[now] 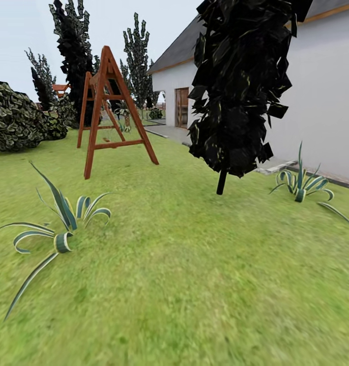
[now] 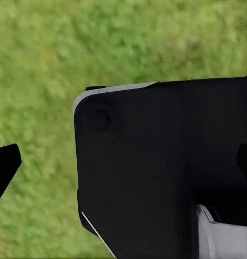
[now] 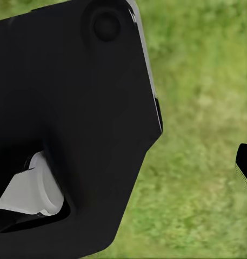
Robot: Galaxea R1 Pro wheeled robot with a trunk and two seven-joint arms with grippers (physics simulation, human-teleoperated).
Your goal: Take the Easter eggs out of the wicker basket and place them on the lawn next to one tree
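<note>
I see the lawn (image 1: pixel 195 284) spreading under the white house (image 1: pixel 317 101), the dark tree (image 1: pixel 240 86) standing before that house, a wooden swing frame (image 1: pixel 106 109) farther off — gripper states I cannot tell.

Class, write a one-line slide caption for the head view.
Lawn with a dark-leaved tree, wooden swing frame and white house.

Your left wrist camera looks down on lawn (image 2: pixel 128 43), mottled green, blurred. Big black robot body part (image 2: pixel 155 167) blocks much of frame, white piece (image 2: pixel 223 237) at its edge. Small black tip (image 2: pixel 4 167) juts in separately.
</note>
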